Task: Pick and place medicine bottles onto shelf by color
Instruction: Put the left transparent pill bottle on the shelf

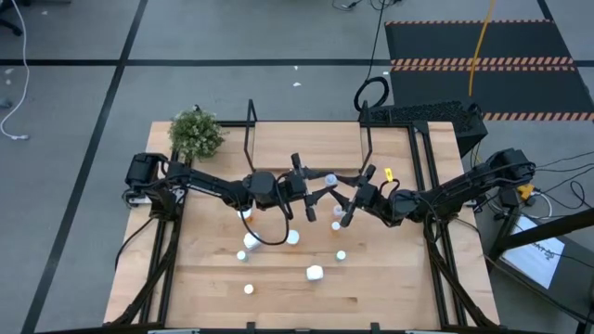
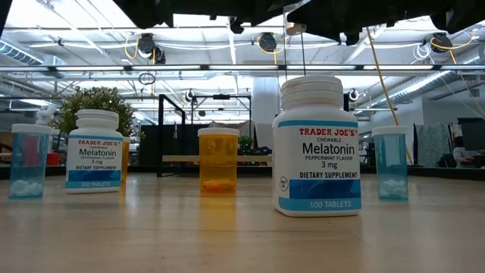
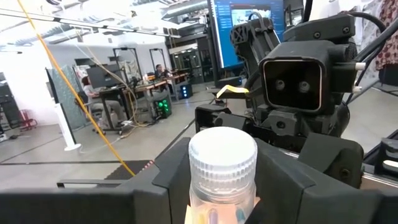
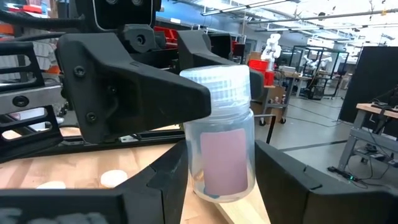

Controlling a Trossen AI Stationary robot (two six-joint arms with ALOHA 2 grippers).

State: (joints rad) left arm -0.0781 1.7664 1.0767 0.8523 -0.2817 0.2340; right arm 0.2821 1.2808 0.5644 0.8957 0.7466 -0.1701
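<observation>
Desk (image 1: 371, 288) planks lie pale under me, grey floor around. My right pincer (image 4: 217, 205) and left pincer (image 3: 221, 205) both clamp one clear bottle (image 4: 221, 137) above them, near the shelf (image 1: 306, 144).

The light-wood surface (image 1: 371, 297) is carrying the shelf (image 1: 306, 144) at its far edge, a low board between two thin black frames, and a green plant (image 1: 197, 134) is sitting at the far left corner. Small white-capped bottles (image 1: 316, 273) are standing scattered over the near half; in the low view, two white melatonin bottles (image 2: 317, 148), an orange one (image 2: 218, 159) and two pale blue ones (image 2: 390, 161) are showing.
</observation>
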